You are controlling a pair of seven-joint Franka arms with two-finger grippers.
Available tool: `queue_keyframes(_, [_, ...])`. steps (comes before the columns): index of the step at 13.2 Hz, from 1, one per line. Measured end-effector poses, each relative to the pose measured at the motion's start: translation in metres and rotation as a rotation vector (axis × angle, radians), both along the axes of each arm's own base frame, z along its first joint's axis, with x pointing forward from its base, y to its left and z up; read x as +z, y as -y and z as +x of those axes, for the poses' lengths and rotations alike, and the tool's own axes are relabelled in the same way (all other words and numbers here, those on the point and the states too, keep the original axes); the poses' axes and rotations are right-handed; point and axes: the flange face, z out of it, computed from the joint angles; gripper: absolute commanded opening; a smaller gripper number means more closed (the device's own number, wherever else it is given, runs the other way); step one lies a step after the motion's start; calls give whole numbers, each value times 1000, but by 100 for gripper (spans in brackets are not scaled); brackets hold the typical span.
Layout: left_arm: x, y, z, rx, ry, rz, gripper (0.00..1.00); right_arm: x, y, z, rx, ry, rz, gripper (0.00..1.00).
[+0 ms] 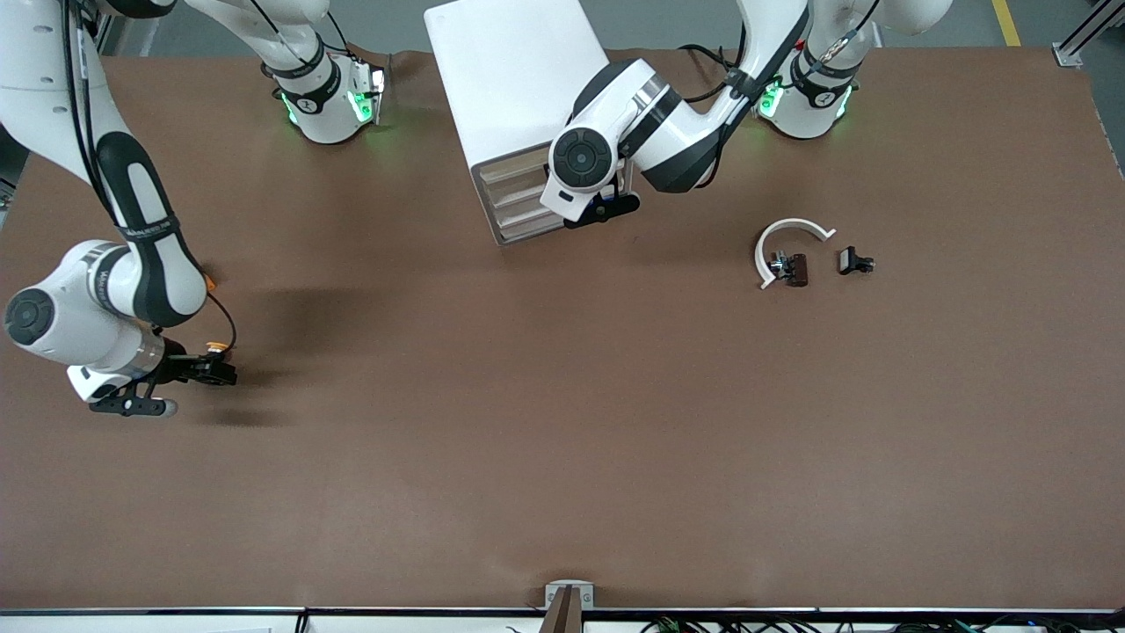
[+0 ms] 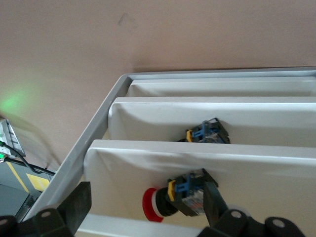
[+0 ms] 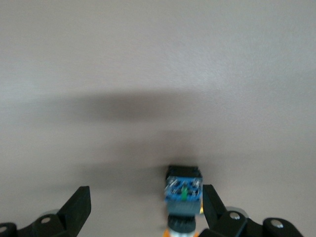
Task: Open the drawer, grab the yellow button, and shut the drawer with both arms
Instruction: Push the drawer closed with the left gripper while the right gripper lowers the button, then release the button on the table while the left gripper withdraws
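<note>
The button [image 3: 183, 195] has a blue base, a black middle and an orange cap. It sits between the open fingers of my right gripper [image 3: 146, 207], close to one finger [image 3: 213, 202]. In the front view the right gripper [image 1: 211, 369] is low over the table at the right arm's end, with the button's orange cap [image 1: 214, 347] beside it. My left gripper [image 2: 146, 210] is open at the front of the white cabinet [image 1: 510, 79]. It looks into a white drawer [image 2: 123, 163] that holds a red-capped button [image 2: 173, 197]. The drawer fronts [image 1: 518, 198] show stepped.
Another drawer [image 2: 148, 116] holds a second blue-based button [image 2: 207, 132]. A white arc with a black clip piece [image 1: 791, 251] and a second black clip [image 1: 854, 261] lie toward the left arm's end. A bit of orange [image 1: 209, 283] shows beside the right forearm.
</note>
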Motion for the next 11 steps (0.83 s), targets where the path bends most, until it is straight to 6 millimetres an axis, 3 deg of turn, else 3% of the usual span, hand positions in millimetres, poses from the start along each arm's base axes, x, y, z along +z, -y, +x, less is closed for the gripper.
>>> queue_keyframes(2, [9, -8, 25, 22, 47, -1, 100, 44, -10, 7, 19, -25, 14, 100])
queue_keyframes(5, [33, -41, 85, 81, 146, 2, 100, 109, -28, 9, 34, -72, 34, 100])
queue_keyframes(9, [83, -111, 171, 180, 310, 16, 100, 205, -68, 9, -26, -160, 29, 100])
queue_keyframes(11, [111, -150, 202, 207, 411, 56, 100, 238, -86, 8, -26, -180, -1, 100])
